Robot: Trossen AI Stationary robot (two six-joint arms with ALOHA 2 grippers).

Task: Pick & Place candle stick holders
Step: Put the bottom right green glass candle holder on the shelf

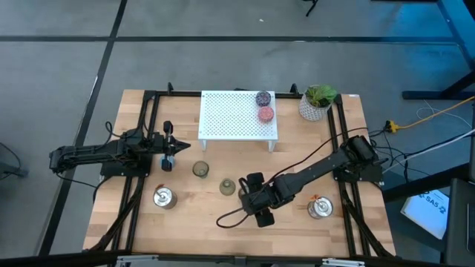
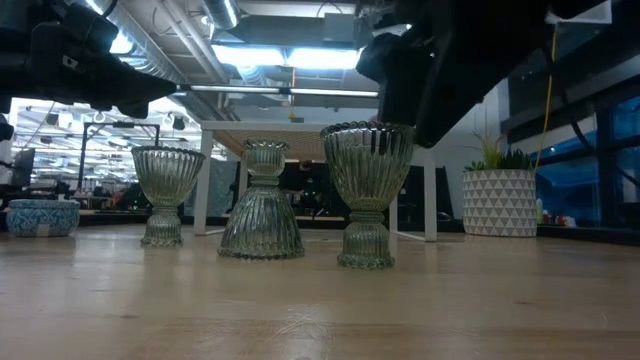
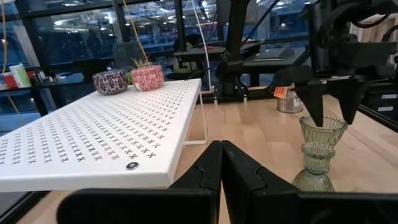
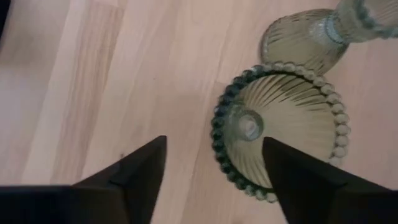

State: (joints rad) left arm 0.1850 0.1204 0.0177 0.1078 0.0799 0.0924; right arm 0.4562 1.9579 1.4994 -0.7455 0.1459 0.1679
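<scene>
Right gripper (image 1: 246, 194) hangs over an olive-clear glass holder (image 4: 280, 127) near the table's front centre, fingers spread partway, one over the cup's rim, the other beside it, nothing gripped. A second glass holder (image 1: 228, 187) stands just beside, a third (image 1: 200, 170) further left. Left gripper (image 1: 169, 145) waits pinched shut, empty, left of the white rack (image 1: 236, 115), where the purple (image 1: 263, 98) and pink (image 1: 266, 114) cups sit.
</scene>
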